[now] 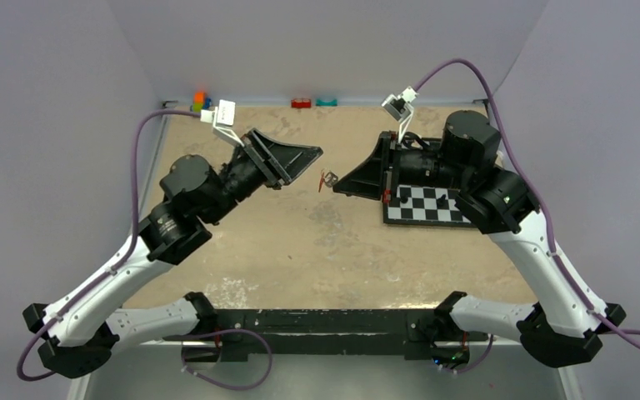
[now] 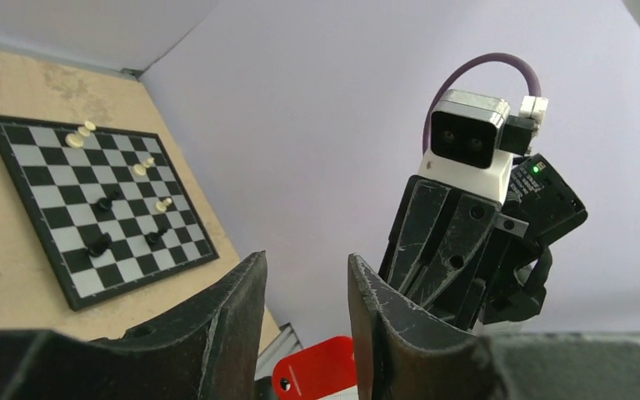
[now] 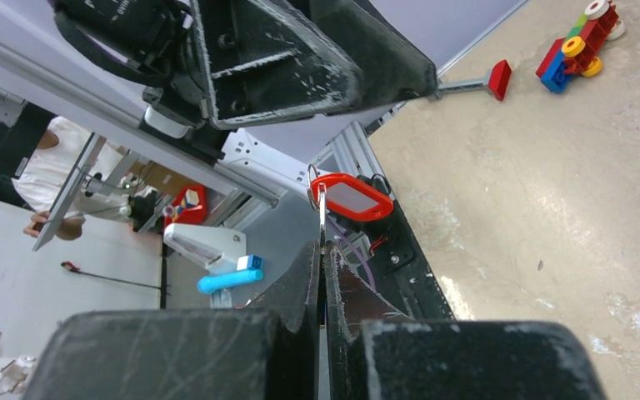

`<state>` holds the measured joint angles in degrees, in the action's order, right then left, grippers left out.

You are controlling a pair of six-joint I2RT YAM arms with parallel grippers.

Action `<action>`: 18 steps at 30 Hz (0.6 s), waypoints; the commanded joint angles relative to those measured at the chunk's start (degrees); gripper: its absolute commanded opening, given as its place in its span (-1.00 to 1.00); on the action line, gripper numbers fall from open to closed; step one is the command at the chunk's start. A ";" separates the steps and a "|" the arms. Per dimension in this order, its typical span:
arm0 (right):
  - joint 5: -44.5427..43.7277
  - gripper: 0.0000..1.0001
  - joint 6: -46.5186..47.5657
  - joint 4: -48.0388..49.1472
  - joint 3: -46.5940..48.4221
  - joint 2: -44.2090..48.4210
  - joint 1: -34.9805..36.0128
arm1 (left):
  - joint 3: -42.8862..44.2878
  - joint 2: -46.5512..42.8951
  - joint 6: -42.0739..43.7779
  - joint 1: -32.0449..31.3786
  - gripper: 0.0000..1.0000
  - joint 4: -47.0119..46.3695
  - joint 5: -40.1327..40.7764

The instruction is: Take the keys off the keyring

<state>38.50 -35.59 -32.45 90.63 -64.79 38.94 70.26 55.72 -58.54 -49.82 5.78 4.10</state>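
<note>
My right gripper (image 1: 339,183) is shut on the silvery metal blade of the keys (image 1: 325,179) and holds them up in the air over the middle of the table. In the right wrist view the jaws (image 3: 322,244) pinch the blade, and the red plastic head (image 3: 350,196) hangs off a thin wire keyring (image 3: 312,177) just past the tips. My left gripper (image 1: 315,154) is open and empty, a little above and to the left of the keys. In the left wrist view (image 2: 306,257) the red head (image 2: 317,371) shows low between the fingers, beyond them.
A chessboard (image 1: 423,218) with a few pieces lies under my right arm; it also shows in the left wrist view (image 2: 42,192). Toy bricks (image 1: 302,103) sit along the back edge. A grey bar with a red end (image 3: 475,82) and a brick toy (image 3: 579,46) lie on the table.
</note>
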 commanded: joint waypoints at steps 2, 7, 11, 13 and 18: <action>0.61 -1.00 0.44 -0.02 0.42 1.07 0.10 | 7.30 -1.40 11.14 1.23 -0.12 6.56 -2.31; 0.50 -1.00 0.53 -0.32 0.59 0.90 0.16 | 11.84 -0.26 16.19 2.66 -0.16 12.80 -7.11; 0.38 -1.00 0.62 -0.96 0.89 0.82 0.09 | 14.35 0.24 19.88 3.79 -0.20 16.50 -10.71; 0.30 -1.00 0.69 -1.37 1.16 0.68 0.13 | 16.37 0.98 22.71 4.28 -0.20 18.57 -13.38; 0.43 -1.00 0.77 -2.08 1.95 0.15 0.12 | 22.75 4.23 29.74 5.09 -0.20 24.25 -22.68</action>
<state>38.48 -35.57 -33.87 90.63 -64.82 38.94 87.26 57.95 -37.08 -45.41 24.67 -9.04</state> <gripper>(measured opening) 0.013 0.403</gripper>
